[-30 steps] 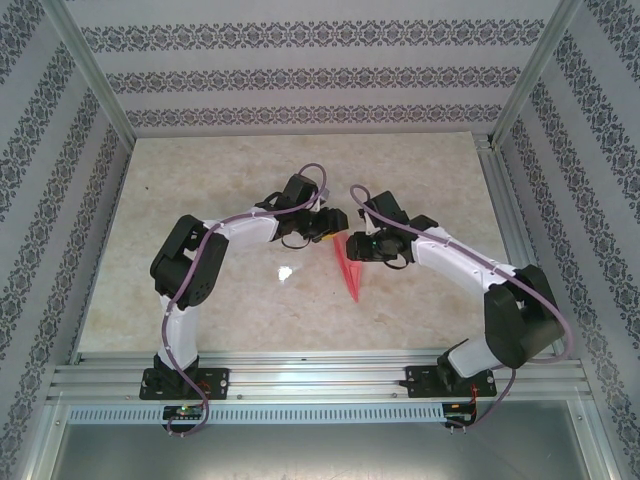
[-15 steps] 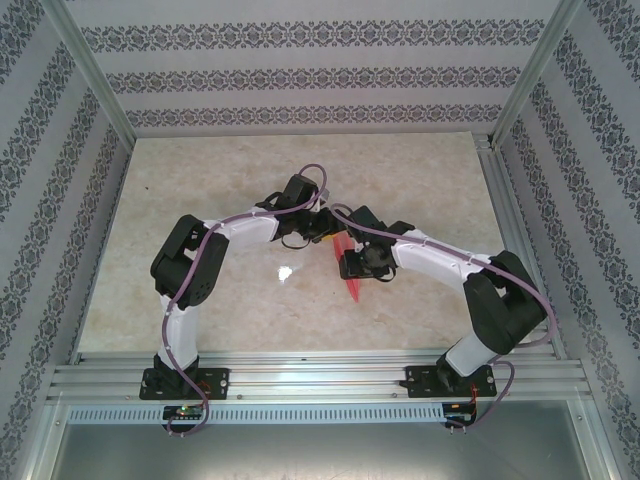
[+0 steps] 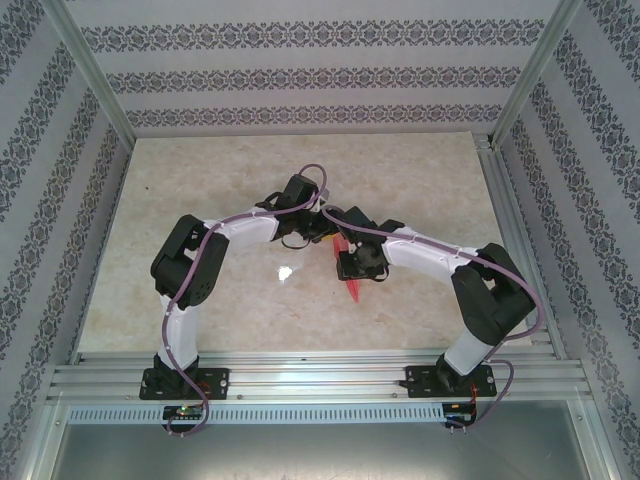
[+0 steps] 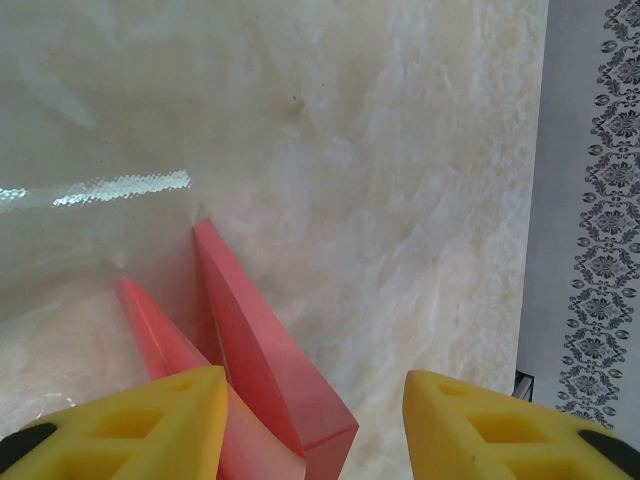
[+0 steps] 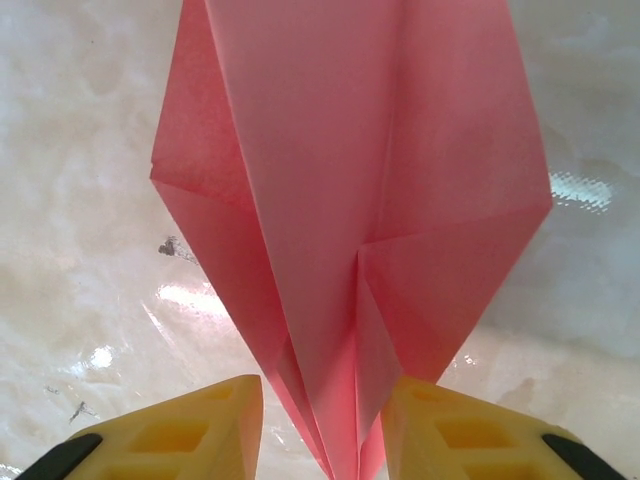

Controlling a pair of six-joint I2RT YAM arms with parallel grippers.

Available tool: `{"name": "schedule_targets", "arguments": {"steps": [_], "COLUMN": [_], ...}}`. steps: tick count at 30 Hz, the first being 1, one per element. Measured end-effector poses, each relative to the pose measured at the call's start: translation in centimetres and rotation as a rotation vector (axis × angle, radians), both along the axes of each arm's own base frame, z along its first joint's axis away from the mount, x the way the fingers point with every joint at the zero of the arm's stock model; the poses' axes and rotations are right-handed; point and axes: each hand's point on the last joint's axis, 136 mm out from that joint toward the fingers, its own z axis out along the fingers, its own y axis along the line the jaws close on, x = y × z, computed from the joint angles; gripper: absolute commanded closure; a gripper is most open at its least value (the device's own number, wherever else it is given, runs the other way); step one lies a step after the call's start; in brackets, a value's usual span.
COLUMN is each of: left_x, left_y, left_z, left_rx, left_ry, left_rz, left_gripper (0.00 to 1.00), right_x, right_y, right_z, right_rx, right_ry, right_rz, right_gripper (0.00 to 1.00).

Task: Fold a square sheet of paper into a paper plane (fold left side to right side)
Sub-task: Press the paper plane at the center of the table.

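Right claw (image 5: 322,400) astride paper plane (image 5: 350,200), left claw (image 4: 312,388) alongside.

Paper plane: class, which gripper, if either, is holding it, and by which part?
It cannot be told for sure: the right gripper straddles the paper plane at its narrow folded end, fingers close beside it. The left gripper is open, gripping nothing.

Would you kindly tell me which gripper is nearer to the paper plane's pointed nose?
Right. The right gripper straddles the paper plane close to its pointed nose, while the left gripper sits at the wide tail end, farther from the nose.
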Motion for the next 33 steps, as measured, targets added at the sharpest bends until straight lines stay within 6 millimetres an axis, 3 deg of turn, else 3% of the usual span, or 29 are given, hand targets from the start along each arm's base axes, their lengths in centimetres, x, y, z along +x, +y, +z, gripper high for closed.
{"name": "schedule_targets", "arguments": {"steps": [8,19,22,28,30,33], "left_x": [0.1,-0.3,-0.7,-1.8,-2.1,-2.7], "left_y": [0.2,1.5,2.3,3.1,3.0,3.0], "left_z": [-0.1,-1.3,-0.5,2.0,2.1,1.5], "left_rx": [0.008,0.083,0.092,0.062,0.048,0.037], "left_ry": [-0.001,0.011,0.001,-0.04,-0.041,-0.023], "left_rz": [0.008,0.013,0.01,-0.008,-0.02,-0.033], "left_gripper": [0.49,0.44,0.48,0.7,0.79,0.84], "right_x": [0.1,0.2,0.2,0.4,0.4,0.4], "right_y": [-0.3,-0.7,-0.6,-0.1,-0.1,-0.1], "right_z": [-1.4,-2.8,-3.0,-3.1,-3.1,-3.1], "right_rx": [-0.046,-0.084,-0.084,-0.08,-0.08,-0.08], "right_ry": [0.032,0.049,0.052,0.051,0.051,0.051], "right_rz": [-0.004,-0.007,-0.004,0.008,0.008,0.008], "right_gripper": [0.78,0.77,0.77,0.77,0.77,0.76]}}
